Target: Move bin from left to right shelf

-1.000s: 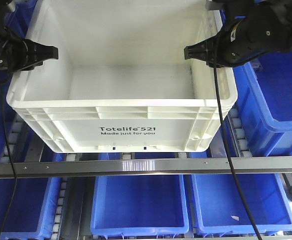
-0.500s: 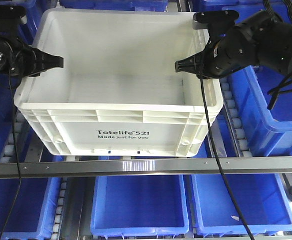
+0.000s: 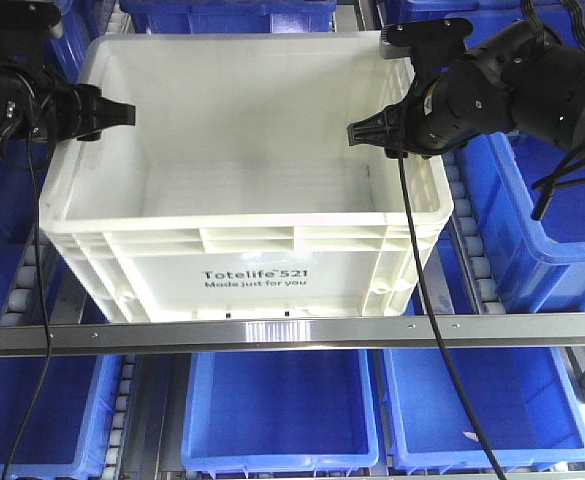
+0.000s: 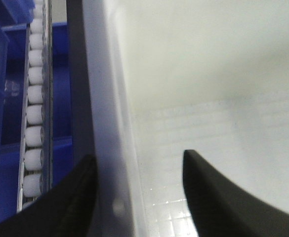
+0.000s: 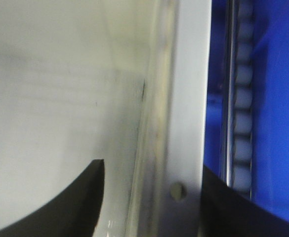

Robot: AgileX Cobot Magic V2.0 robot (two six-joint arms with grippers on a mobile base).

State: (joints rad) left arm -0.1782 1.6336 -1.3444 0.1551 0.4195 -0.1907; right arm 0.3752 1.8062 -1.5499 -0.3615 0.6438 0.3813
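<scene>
Now the bin (image 3: 247,180), its side walls straddled by the left fingers (image 4: 87,197) and right fingers (image 5: 97,192), was lowered toward the shelf rail (image 3: 292,333), grip tightness unclear.

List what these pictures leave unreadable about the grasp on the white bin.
- Left end effector: wrist view shows its fingers straddling the bin wall, with a gap on the inner side; contact unclear.
- Right end effector: wrist view blurred; contact unclear.
- Bin's underside: front view, hidden by the shelf rail.
</scene>
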